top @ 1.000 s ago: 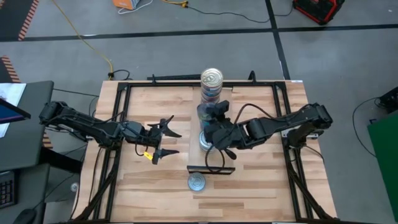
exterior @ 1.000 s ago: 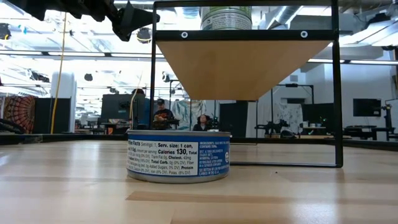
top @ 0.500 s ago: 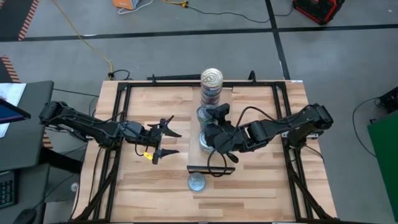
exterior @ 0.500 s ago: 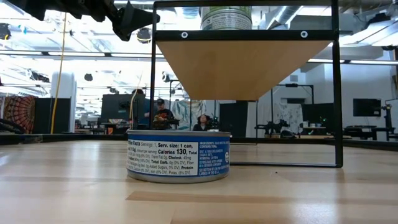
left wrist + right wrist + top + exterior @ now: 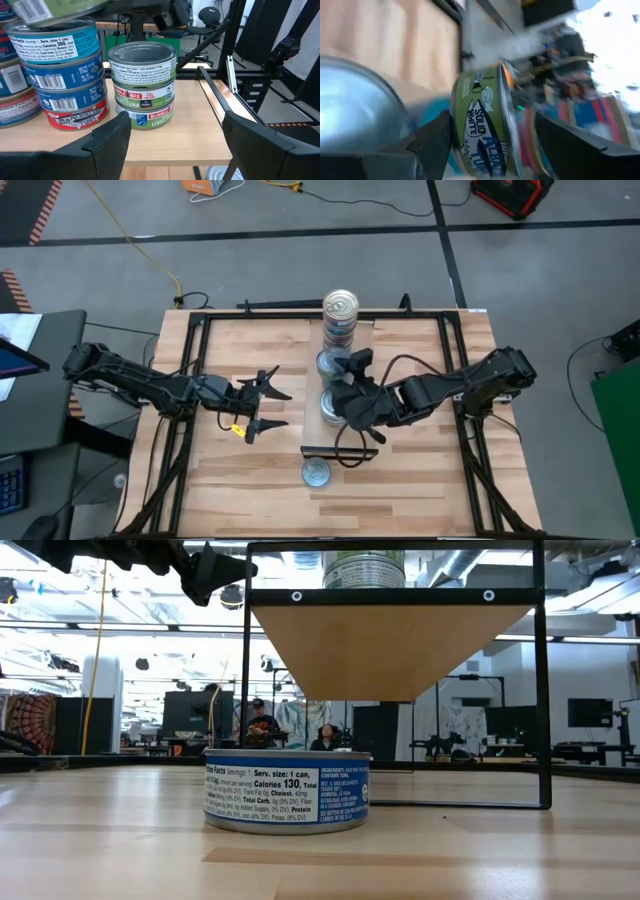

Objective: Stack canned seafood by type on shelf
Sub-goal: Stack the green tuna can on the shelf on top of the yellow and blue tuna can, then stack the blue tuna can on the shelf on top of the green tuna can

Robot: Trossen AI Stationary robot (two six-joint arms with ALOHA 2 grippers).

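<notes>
Right gripper [image 5: 345, 385] over the light-wood shelf [image 5: 352, 438], fingers wide around a green-labelled round tin [image 5: 482, 125].
Seemingly unseated, it could topple; left gripper [image 5: 262, 402] waits open, empty.

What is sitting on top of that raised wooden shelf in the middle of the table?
The shelf carries stacks of tins: a blue-labelled stack and a green-and-red tuna stack beside it. From above, the right gripper covers part of the row, so an exact count cannot be made.
</notes>
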